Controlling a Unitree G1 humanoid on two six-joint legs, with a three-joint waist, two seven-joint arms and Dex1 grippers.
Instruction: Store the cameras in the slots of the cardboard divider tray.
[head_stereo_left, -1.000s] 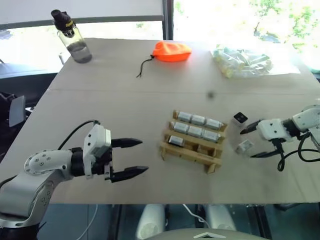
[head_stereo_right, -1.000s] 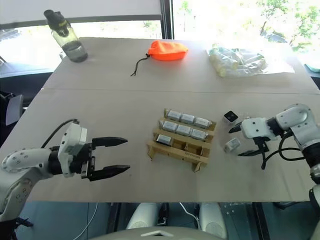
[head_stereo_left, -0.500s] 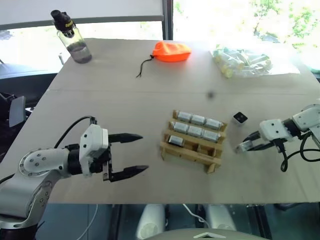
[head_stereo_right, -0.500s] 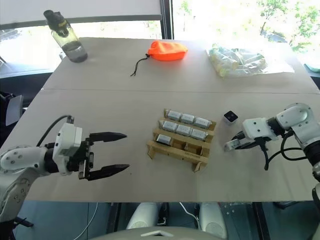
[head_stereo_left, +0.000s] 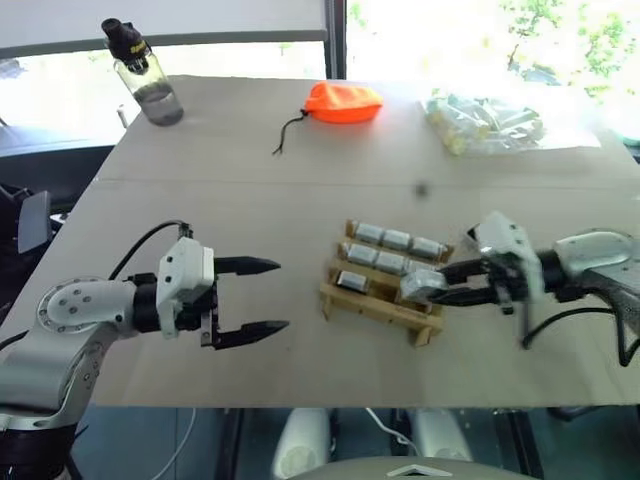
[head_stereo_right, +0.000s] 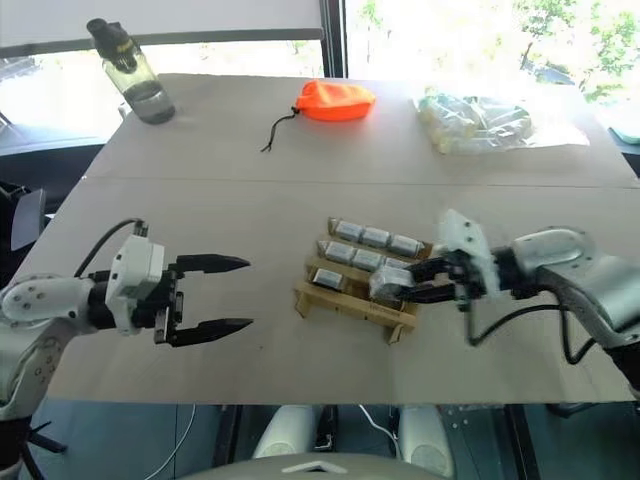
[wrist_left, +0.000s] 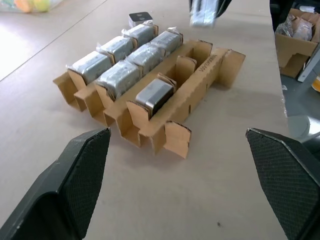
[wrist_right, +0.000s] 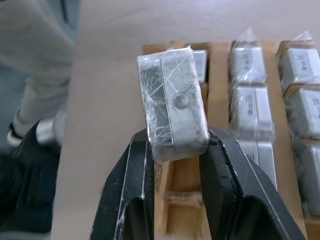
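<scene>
Cardboard divider tray (head_stereo_left: 380, 300) holds seven cameras (head_stereo_left: 397, 240).

Faint dark print runs along one strip of the cardboard divider tray (wrist_left: 206, 63), too small to read; small marks on the wrapped cameras (wrist_right: 305, 61) are illegible too; the bottle's black cap bears yellow lettering.

Daylight pours in from the windows behind the table (head_stereo_left: 250, 200), and the far edge blows out to white, washing over the plastic bag (head_stereo_left: 485, 122). The tabletop sits evenly lit with only soft shadows. The right gripper (head_stereo_left: 447, 283) smears with motion blur, while the left gripper (head_stereo_left: 262, 296) stays crisp. In the right wrist view, plastic wrap on the held camera (wrist_right: 172, 120) glints.
</scene>
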